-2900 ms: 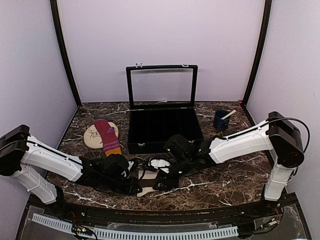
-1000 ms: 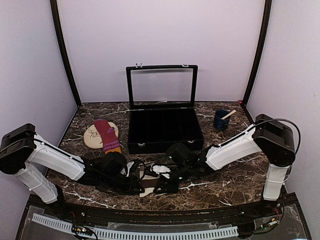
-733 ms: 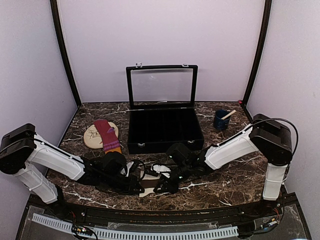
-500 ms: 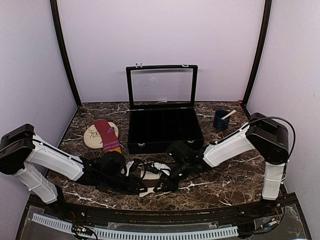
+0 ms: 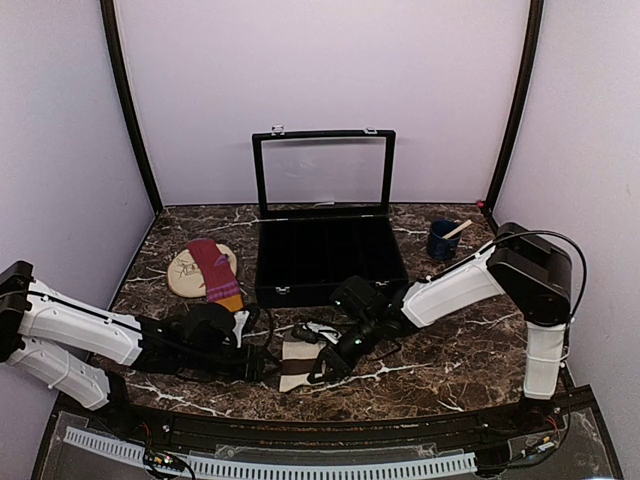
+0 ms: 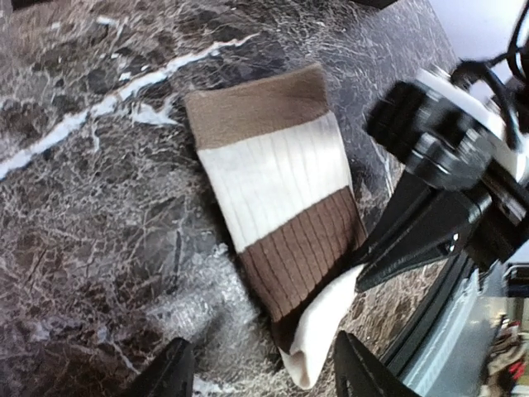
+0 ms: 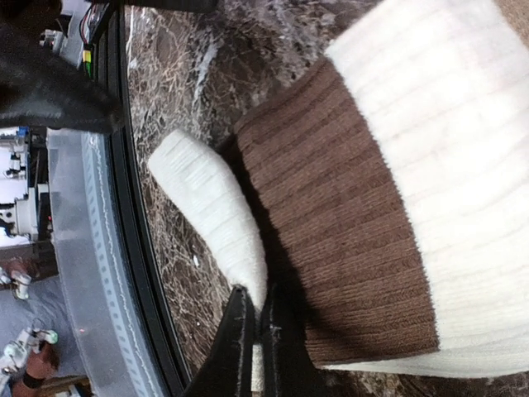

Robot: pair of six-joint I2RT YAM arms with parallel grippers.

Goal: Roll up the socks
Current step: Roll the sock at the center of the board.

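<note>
The cream-beige sock with brown bands (image 5: 296, 362) lies flat on the marble near the front edge; it also shows in the left wrist view (image 6: 277, 190) and the right wrist view (image 7: 397, 190). Its white end is folded up. My right gripper (image 5: 320, 367) (image 7: 263, 318) is shut on that white end (image 7: 216, 207). My left gripper (image 5: 262, 358) (image 6: 263, 368) stands open just left of the sock, with the white end (image 6: 321, 339) lying near its right finger and not gripped. The maroon-purple sock with an orange end (image 5: 214, 270) rests on the tan mat at the left.
An open black case (image 5: 330, 262) with its lid up stands behind the sock. A blue mug with a wooden stick (image 5: 443, 240) sits at the back right. The tan oval mat (image 5: 185, 272) lies at the left. The table's black front rim (image 5: 300, 412) runs close by.
My left gripper has opened, let go of the cream sock and drawn back to the left. My right gripper has shut on the sock's white end.
</note>
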